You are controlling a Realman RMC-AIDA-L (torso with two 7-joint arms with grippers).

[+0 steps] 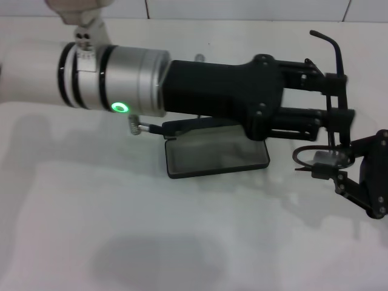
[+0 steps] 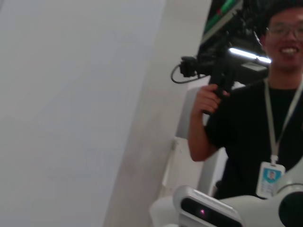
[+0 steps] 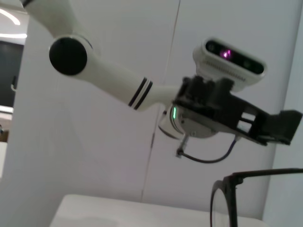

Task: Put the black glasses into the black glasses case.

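Above the white surface (image 1: 91, 212), both our grippers meet at the black glasses (image 1: 332, 91).
Left gripper (image 1: 341, 100) jaws are part open by the frame; right gripper (image 1: 339, 167) jaws grasp a lens; black glasses case (image 1: 215, 156) lies open beneath.

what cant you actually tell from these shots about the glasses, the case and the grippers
- Thin-framed black glasses: head view, partly hidden behind the left gripper.
- Right wrist view: only one lens and temple of the glasses show, cut off by the edge.
- Flat black hinged glasses case, lying open: its far part is hidden by the left arm.
- Right gripper: cut off by the edge, but its fingers are closed on the glasses.
- Left wrist view: shows neither.
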